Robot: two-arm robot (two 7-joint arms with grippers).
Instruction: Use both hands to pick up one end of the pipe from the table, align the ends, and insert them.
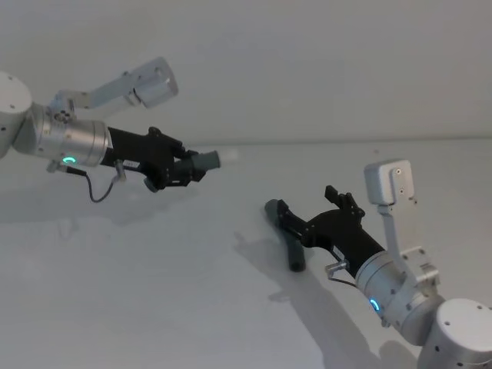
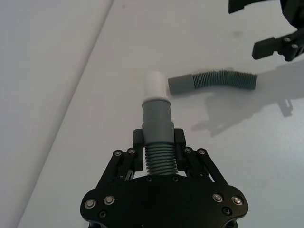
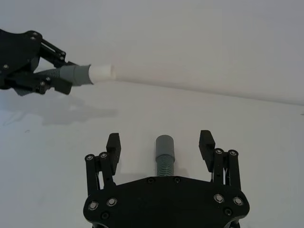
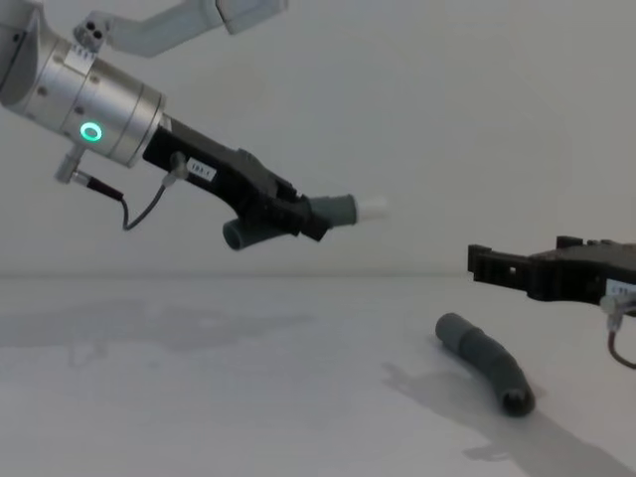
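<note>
L pincer point(image 1: 192, 165), aloft, clamps white-tipped grey ribbed tube point(image 1: 206, 161). R pincer point(image 1: 307, 206) gapes wide over curved grey ribbed tube point(image 1: 294, 254) on white matte bench point(image 1: 154, 292); white wall point(image 1: 307, 61) behind.

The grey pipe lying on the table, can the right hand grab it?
Probably yes. The right hand hangs open above the pipe piece on the table, a finger lined up to each side, and nothing lies between them. It likely only needs to lower and close.
</note>
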